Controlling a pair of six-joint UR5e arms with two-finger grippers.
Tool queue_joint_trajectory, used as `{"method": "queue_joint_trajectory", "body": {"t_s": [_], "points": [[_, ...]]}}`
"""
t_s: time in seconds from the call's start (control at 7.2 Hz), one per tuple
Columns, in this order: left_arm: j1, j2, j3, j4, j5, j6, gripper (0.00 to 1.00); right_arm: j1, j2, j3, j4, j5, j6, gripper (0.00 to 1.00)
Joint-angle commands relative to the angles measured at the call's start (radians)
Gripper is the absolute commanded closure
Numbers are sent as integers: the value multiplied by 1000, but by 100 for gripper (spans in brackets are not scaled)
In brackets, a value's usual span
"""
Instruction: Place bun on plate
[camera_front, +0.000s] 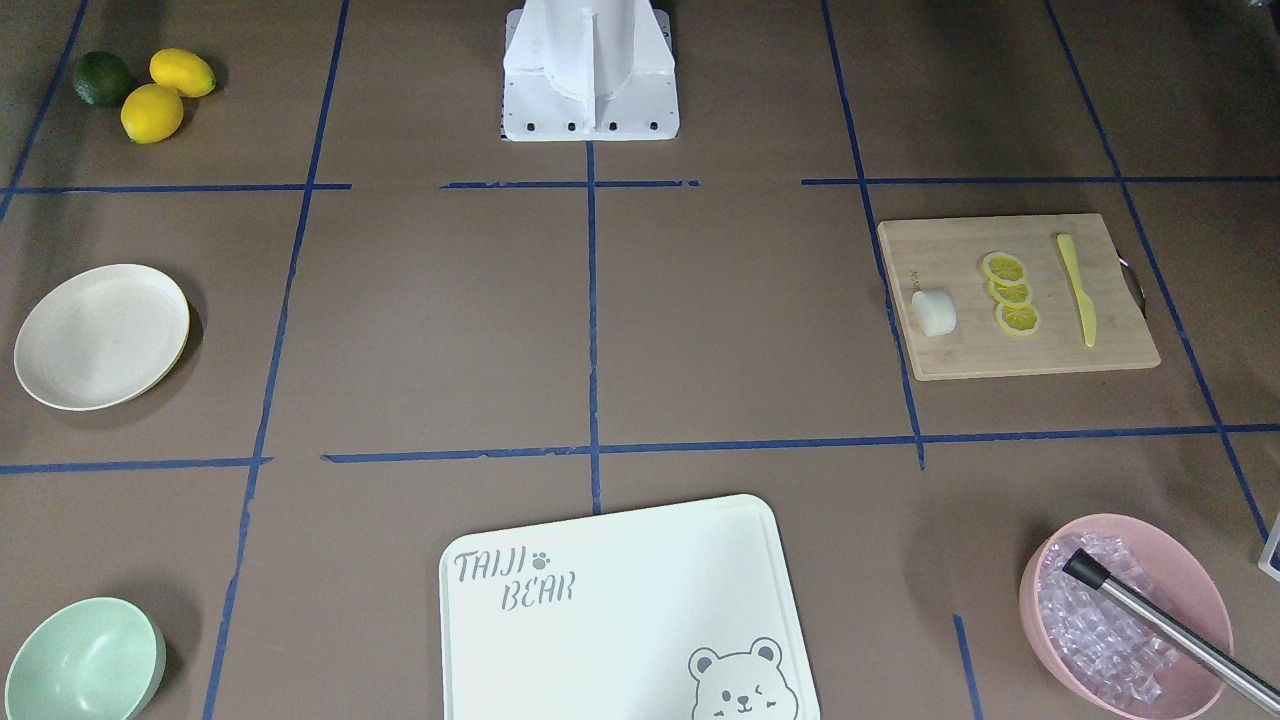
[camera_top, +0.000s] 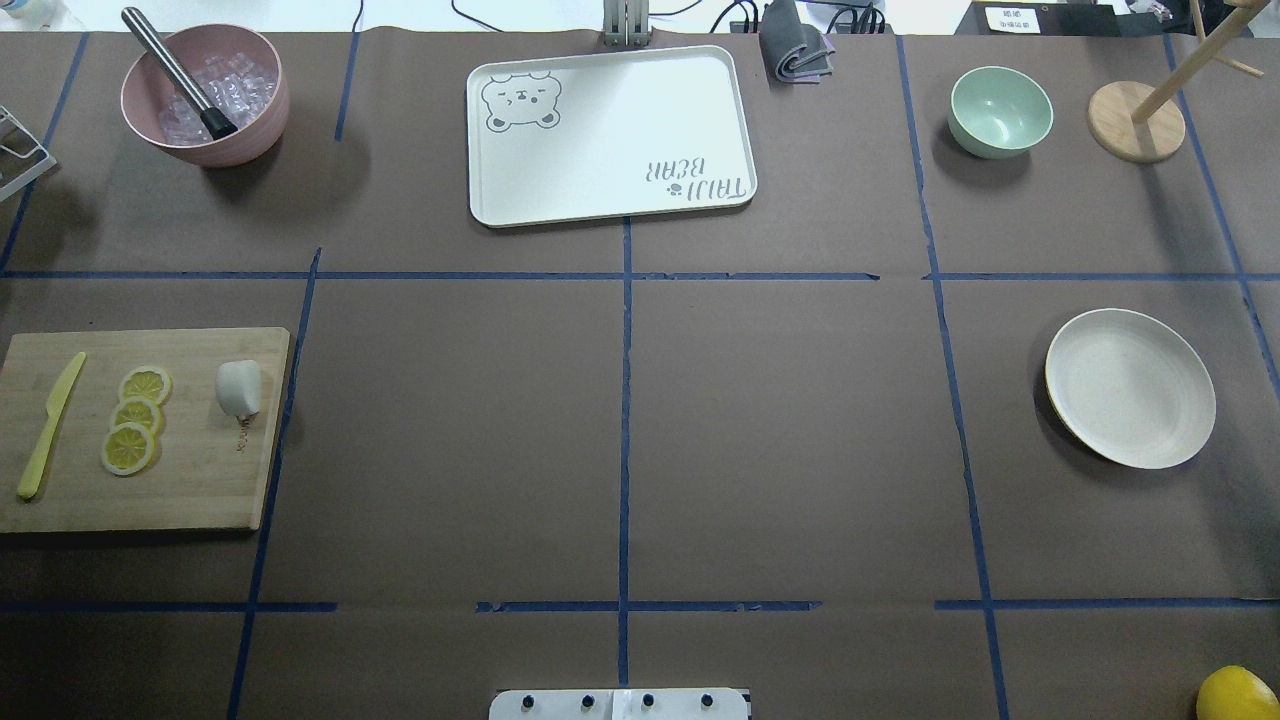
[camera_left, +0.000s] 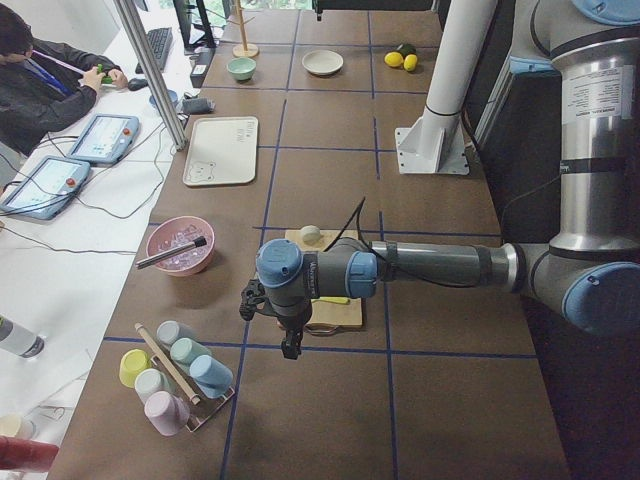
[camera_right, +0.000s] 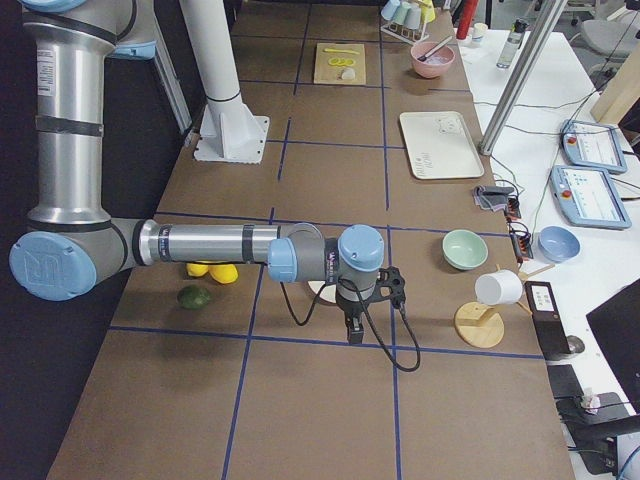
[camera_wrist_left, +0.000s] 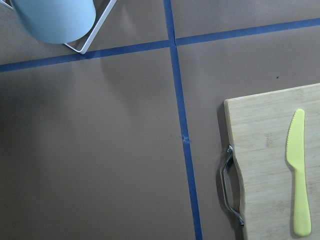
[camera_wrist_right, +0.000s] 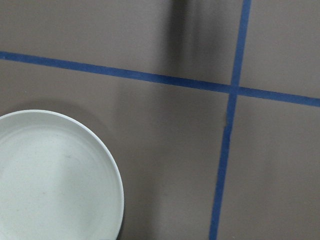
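The bun (camera_top: 240, 387) is a small white lump lying on a wooden cutting board (camera_top: 190, 490) on my left side, next to three lemon slices (camera_top: 135, 418) and a yellow knife (camera_top: 48, 428). It also shows as the bun (camera_front: 934, 312) in the front view. Far across on my right sits the cream plate (camera_top: 1130, 387), with nothing on it; the right wrist view shows the plate (camera_wrist_right: 55, 175) at its lower left. My left gripper (camera_left: 290, 346) hangs beyond the board's outer end. My right gripper (camera_right: 355, 330) hovers beside the plate. Both appear only in the side views, so I cannot tell whether they are open or shut.
A pink bowl (camera_top: 205, 95) with ice and a metal tool stands far left. At far centre lies the bear-print board (camera_top: 610, 135). On the far right are a mint bowl (camera_top: 1000, 110) and a wooden mug stand (camera_top: 1137, 120). Lemons (camera_front: 165, 95) and a lime lie near the plate. A cup rack (camera_left: 175, 375) stands past the cutting board.
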Motion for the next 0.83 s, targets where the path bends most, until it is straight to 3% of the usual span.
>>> {"method": "queue_joint_trajectory", "body": {"t_s": [0.0,0.28,0.42,0.56,0.69], "points": [[0,-1,-2,-6,0,-3,0,-138,-15,-97,334,-30,298,0],[0,-1,-4,-8,0,-5,0,-241,-16,-163,479,-87,433,3],[0,-1,-4,-9,0,-5,0,-247,-16,-173,480,-85,435,13],[0,-1,-4,-9,0,-5,0,-250,-24,-173,480,-85,435,27],[0,-1,-4,-9,0,-5,0,-250,-36,-173,481,-84,433,63]]}}
